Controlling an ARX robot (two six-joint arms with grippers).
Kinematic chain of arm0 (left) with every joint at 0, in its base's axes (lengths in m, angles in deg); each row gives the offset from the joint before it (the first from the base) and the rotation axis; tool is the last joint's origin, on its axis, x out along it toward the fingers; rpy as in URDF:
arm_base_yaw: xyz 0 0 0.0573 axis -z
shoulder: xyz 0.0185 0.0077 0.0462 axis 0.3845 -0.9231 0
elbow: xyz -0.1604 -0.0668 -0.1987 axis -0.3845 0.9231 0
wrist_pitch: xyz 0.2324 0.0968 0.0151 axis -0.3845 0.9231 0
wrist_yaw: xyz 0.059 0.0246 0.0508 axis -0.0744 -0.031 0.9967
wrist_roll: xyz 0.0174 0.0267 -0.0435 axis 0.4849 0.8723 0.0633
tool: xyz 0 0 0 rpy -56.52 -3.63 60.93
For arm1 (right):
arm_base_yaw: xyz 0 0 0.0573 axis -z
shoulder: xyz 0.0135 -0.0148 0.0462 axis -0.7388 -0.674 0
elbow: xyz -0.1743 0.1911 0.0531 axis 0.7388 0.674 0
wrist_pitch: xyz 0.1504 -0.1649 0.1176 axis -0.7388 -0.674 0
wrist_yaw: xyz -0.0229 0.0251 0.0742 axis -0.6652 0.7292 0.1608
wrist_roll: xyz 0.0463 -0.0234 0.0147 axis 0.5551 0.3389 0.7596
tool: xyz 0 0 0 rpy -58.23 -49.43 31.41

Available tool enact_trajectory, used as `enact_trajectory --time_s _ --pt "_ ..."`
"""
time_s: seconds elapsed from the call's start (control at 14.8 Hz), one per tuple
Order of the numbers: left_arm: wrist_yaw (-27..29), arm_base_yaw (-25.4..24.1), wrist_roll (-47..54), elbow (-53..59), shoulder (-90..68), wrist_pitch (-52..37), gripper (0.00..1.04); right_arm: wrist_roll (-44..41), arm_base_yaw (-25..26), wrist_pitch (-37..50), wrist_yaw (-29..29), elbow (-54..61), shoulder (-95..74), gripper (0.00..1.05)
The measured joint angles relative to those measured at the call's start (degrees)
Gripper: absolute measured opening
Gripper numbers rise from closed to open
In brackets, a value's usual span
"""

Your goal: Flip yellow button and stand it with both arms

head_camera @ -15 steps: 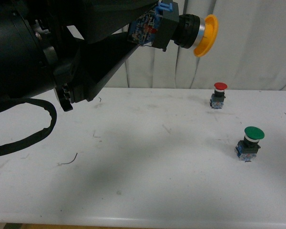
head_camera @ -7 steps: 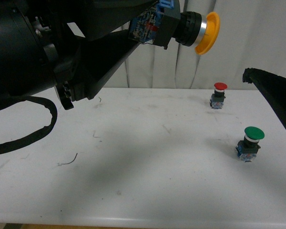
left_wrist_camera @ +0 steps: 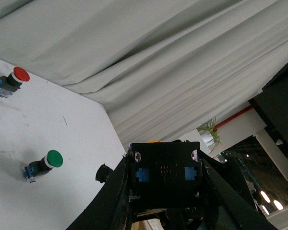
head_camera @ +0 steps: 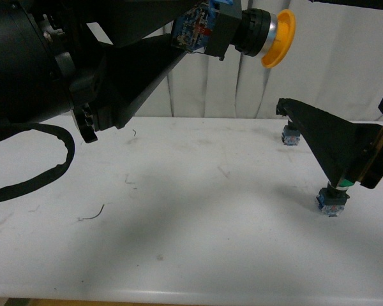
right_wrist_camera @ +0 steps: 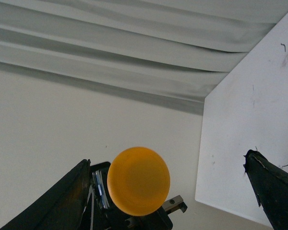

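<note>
The yellow button (head_camera: 268,35) is held high above the table, lying sideways with its orange cap pointing right. My left gripper (head_camera: 201,29) is shut on its black-and-blue base (left_wrist_camera: 165,175). My right gripper (head_camera: 297,54) is open just right of the cap, one finger (head_camera: 325,143) below it and the other at the top edge of the front view. In the right wrist view the cap (right_wrist_camera: 138,179) faces the camera between that gripper's two spread fingers (right_wrist_camera: 273,187), touching neither.
On the white table (head_camera: 191,223) stand a red-capped button (left_wrist_camera: 12,79) and a green-capped button (left_wrist_camera: 44,163); in the front view my right finger partly hides both. A black cable (head_camera: 45,169) loops over the table's left. Grey curtain hangs behind.
My right gripper has come in from the right, reaching left and up toward the yellow cap and covering the red and green caps. The left arm has raised the button slightly.
</note>
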Motion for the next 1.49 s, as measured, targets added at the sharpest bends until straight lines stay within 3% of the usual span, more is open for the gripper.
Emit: enact_trajectory --time_s 0.34,1.15,1.22,1.49 --pt "0.02 -0.02 0.42 0.76 0.13 0.00 0.35 0.44 -3.98 0.02 -2.95 -2.49 -0.63 0.98" --pt "-0.20 -0.46 0.94 1.86 0.33 0.00 0.34 0.50 -5.49 0.02 -4.04 -4.79 -5.31 0.98" --pt "-0.22 -0.46 0.94 1.86 0.33 0.00 0.34 0.52 -5.49 0.02 -4.04 -4.94 -5.29 0.92" --pt "-0.17 -0.46 1.03 1.86 0.33 0.39 0.34 0.52 -5.49 0.31 -4.02 -5.38 -5.09 0.46"
